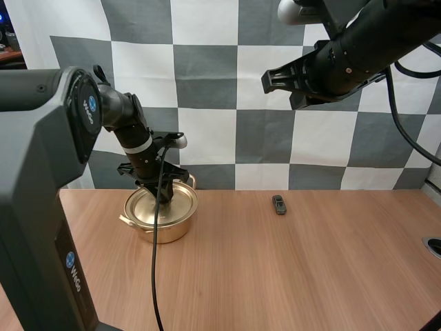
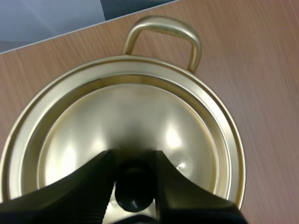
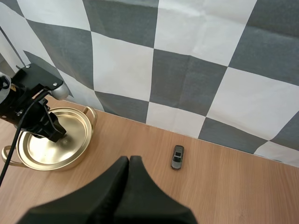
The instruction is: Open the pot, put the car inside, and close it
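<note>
A gold pot (image 1: 169, 231) stands on the left part of the wooden table with its gold lid (image 2: 135, 116) seated on it. My left gripper (image 1: 162, 195) reaches down onto the lid, and its fingers (image 2: 93, 186) press both sides of the black knob (image 2: 134, 186). A small dark toy car (image 1: 278, 204) lies on the table to the right of the pot, also seen as the car (image 3: 177, 157) ahead of my right gripper (image 3: 129, 161). That right gripper (image 1: 265, 81) hangs high over the table, fingers together on nothing.
The pot has a looped side handle (image 2: 163, 28) facing the back and another handle (image 1: 126, 220) at the front left. A dark round fitting (image 1: 433, 245) sits at the table's right edge. Bare wood (image 1: 289, 276) stretches between car and front edge.
</note>
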Tool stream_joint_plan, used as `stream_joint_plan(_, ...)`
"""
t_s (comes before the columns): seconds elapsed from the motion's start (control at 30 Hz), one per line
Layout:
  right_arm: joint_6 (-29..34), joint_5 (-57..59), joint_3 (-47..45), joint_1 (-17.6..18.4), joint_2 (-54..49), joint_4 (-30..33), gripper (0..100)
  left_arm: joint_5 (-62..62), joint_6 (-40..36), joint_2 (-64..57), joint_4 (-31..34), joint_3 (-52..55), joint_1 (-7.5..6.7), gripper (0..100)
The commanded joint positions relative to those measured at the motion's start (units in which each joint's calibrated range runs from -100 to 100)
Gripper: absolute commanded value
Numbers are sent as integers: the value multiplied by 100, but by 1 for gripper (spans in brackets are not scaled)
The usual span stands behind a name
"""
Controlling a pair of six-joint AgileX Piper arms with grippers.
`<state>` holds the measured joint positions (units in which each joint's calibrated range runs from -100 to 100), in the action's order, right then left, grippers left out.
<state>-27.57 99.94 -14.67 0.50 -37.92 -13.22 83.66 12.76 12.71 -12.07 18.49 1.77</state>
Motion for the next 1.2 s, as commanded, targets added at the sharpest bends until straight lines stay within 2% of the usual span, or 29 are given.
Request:
stream_joint_plan(0.0, -5, 6, -1, -1, -5, -13, 0, -80, 0, 5, 41, 9, 0, 0)
stream_joint_plan(0.13, -5, 6, -1, -1, -5, -14, 0, -119, 0, -7, 40, -74, 0, 0)
stream_joint_plan(0.43, -5, 6, -1, -1, -5, -14, 0, 615, 0, -338, 28, -827, 0, 0)
stream_joint_plan(0.6, -5, 6, -1, -1, -5, -14, 0, 1628, 0, -1198, -107, -2098, 0, 0)
stream_joint_plan(0.8, -5, 6, -1, -1, -5, -266, 0, 1634, 0, -2034, -359, -3107, 0, 0)
stream_joint_plan(1.0, -186, 6, -1, -1, -5, -86, 0, 1634, -55, -3116, -371, -3423, 0, 0)
stream_joint_plan(1.17, -287, -13, -1, -1, 304, 316, 0, 1634, -208, -3839, -193, -3423, 0, 0)
